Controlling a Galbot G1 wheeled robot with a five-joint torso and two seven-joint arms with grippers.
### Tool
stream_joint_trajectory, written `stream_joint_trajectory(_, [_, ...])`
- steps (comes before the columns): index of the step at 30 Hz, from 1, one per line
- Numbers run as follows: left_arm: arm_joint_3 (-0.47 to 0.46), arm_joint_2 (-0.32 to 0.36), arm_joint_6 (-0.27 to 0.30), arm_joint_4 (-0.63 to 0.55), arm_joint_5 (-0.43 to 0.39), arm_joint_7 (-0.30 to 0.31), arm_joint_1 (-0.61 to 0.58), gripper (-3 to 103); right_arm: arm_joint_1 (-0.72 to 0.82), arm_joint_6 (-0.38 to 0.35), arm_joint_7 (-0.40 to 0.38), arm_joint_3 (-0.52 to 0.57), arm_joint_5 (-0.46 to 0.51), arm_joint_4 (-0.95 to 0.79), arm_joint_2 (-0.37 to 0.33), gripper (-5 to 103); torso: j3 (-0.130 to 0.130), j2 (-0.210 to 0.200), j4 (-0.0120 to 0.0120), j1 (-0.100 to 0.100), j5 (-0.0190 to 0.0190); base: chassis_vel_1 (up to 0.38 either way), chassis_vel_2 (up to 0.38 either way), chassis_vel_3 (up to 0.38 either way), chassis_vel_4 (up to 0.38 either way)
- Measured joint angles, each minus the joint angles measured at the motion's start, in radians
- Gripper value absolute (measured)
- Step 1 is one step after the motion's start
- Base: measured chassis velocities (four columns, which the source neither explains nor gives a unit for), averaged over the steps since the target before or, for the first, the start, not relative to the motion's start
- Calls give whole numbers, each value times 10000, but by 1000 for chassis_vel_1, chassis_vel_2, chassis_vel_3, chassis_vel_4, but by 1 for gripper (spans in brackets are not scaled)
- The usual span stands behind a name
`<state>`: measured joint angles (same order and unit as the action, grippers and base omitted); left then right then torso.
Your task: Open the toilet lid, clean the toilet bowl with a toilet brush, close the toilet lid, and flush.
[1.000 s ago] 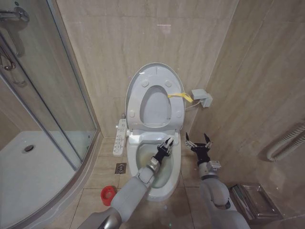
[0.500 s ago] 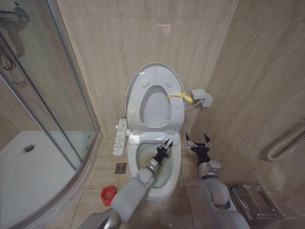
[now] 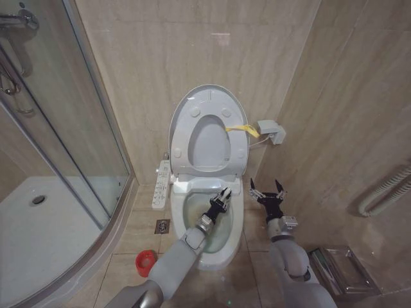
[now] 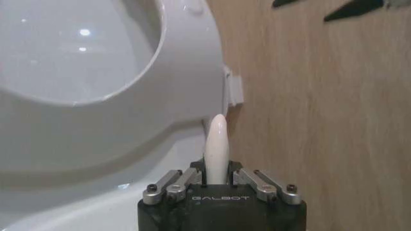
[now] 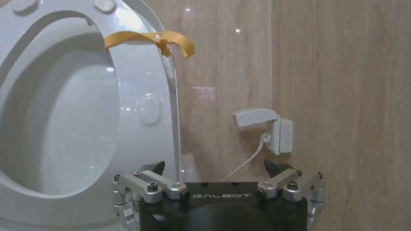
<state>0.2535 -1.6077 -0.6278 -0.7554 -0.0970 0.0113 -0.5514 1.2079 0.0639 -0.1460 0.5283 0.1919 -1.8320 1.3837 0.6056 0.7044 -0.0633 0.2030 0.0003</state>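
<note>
Standing upright against the tiled back wall, toilet lid (image 3: 209, 138) fully raised, glossy white, with a yellow tab (image 3: 243, 130) hanging off its right side edge; seat ring (image 3: 210, 144) lifted flat against it, oval hole showing. Below, toilet bowl (image 3: 196, 253) open on the floor, white ceramic with yellowish-brown staining around the inner wall, long white button panel (image 3: 162, 185) along its left side. Reaching over the bowl's opening near the rear rim, left gripper (image 3: 222, 200) clamped on the toilet brush (image 4: 216, 147): from the left wrist view, a slim white rounded handle poking out between the closed fingers, pointing toward the raised seat. Brush head hidden from every angle. Down on the floor tiles left of the bowl's front, small round red holder (image 3: 146, 262) sitting beside a floor drain (image 3: 162, 226). Hovering just off the bowl's right side, right gripper (image 3: 268, 190) spread wide, nothing between its fingers, facing the wall socket box (image 5: 268, 130) and its white cable.
</note>
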Motion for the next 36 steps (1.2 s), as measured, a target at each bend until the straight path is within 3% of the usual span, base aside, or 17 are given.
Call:
stream_joint_trajectory(6, [383, -8, 141, -1000, -488, -110, -167, 21, 0, 0, 0, 0, 0, 0, -1, 100, -2, 1, -12, -1, -6, 0, 0, 0, 0])
stream_joint_trajectory(14, [-71, 0, -150, 188, -220, -252, -3, 21, 0, 1, 0, 0, 0, 0, 0, 100, -1, 0, -2, 0, -1, 0, 0, 0, 0])
stream_joint_trajectory(23, [-125, -7, 32, -921, -481, -209, -189, 21, 0, 0, 0, 0, 0, 0, 0, 100, -1, 1, -11, -1, -5, 0, 0, 0, 0])
stream_joint_trajectory(31, [-523, -1, -306, 301, -38, -177, -171, 21, 0, 0, 0, 0, 0, 0, 0, 100, -2, 1, -1, -1, -2, 0, 0, 0, 0])
stream_joint_trajectory(36, [-308, -2, -190, -477, -61, -144, -208, 21, 0, 0, 0, 0, 0, 0, 0, 100, -1, 1, -7, -1, -3, 0, 0, 0, 0])
